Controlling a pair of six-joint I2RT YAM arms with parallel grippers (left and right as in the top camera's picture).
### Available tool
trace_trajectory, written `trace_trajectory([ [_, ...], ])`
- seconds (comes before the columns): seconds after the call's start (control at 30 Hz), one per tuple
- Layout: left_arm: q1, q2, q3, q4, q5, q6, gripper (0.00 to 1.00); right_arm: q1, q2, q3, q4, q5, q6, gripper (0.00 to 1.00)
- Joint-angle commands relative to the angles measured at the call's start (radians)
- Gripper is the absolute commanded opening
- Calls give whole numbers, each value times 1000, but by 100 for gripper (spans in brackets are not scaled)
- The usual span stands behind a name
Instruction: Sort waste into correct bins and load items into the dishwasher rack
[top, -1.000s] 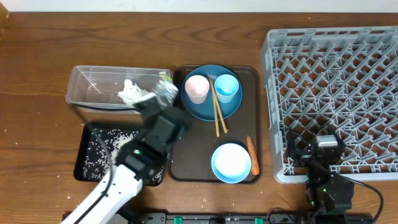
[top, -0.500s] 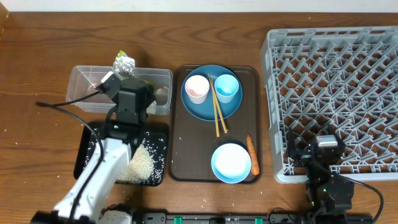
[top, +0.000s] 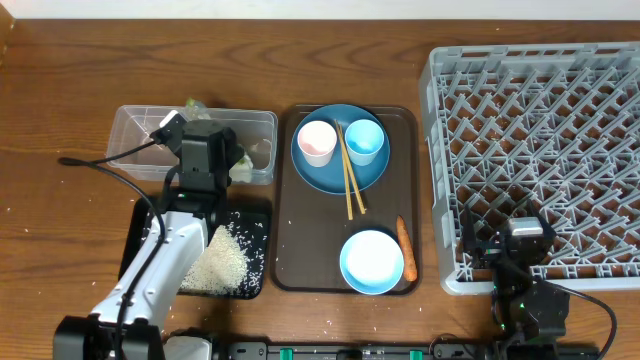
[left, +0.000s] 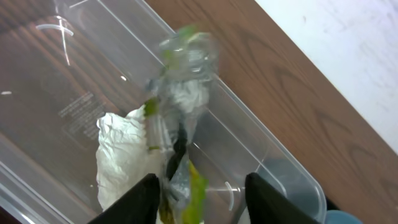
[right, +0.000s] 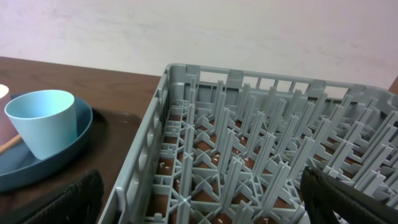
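waste sorting in hand: my left claw (left: 202, 196) hangs spread above the clear tub (top: 135, 138), crumpled foil (left: 183, 68) and green wrapper (left: 198, 186) loose between, so next i'd reach for the carrot piece (top: 405, 250) right of centre.

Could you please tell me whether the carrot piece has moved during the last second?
No. The carrot piece stays on the brown tray, just right of the light-blue bowl, as before.
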Motion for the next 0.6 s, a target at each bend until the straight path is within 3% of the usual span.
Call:
trace_trajectory([
  [0.0, 5, -37, 19, 1, 28, 59, 52, -11, 1, -1, -4, 10, -6, 99],
  [0.17, 5, -122, 19, -22, 47, 90, 61, -11, 1, -1, -4, 10, -6, 99],
  [0.3, 5, -226, 19, -72, 78, 90, 63, -11, 1, -1, -4, 11, -6, 99],
  [0.47, 4, -385, 19, -279, 296, 91, 63, -11, 1, -1, -4, 10, -6, 99],
  [0.57, 4, -473, 19, -461, 423, 98, 74, -11, 1, -1, -4, 10, -6, 99],
])
